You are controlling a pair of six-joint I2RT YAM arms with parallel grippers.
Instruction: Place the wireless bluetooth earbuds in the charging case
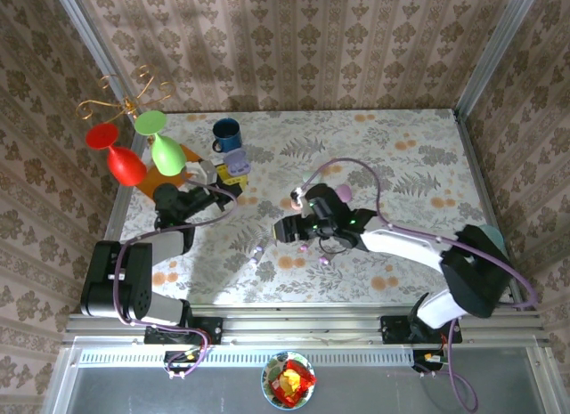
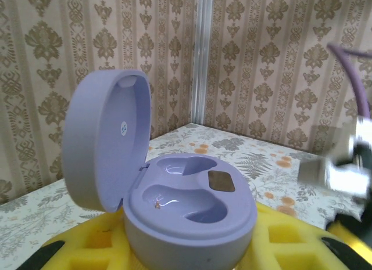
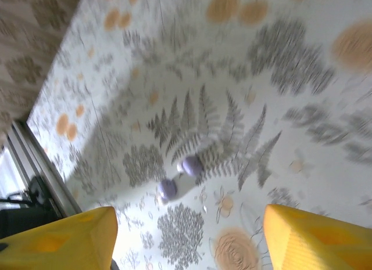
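Observation:
An open purple charging case (image 2: 192, 206) sits between the yellow pads (image 2: 99, 244) of my left gripper (image 2: 192, 249), which is shut on it. Its lid (image 2: 104, 139) stands up on the left and both wells look bare. In the top view the case (image 1: 236, 169) is held at the table's left by that gripper (image 1: 224, 181). Two purple earbuds (image 3: 190, 165) (image 3: 167, 190) lie side by side on the cloth, ahead of and apart from my right gripper (image 3: 189, 241). Its yellow fingers (image 3: 64, 241) stand wide, open, with nothing between them. In the top view that gripper (image 1: 283, 229) hovers mid-table near the earbuds (image 1: 258, 251).
A blue mug (image 1: 226, 134) and red and green wine glasses (image 1: 126, 165) on a gold rack stand at the back left. Two pastel cases (image 1: 298, 198) (image 1: 343, 193) and small pinkish buds (image 1: 307, 247) lie beside the right arm. Walls close in the table.

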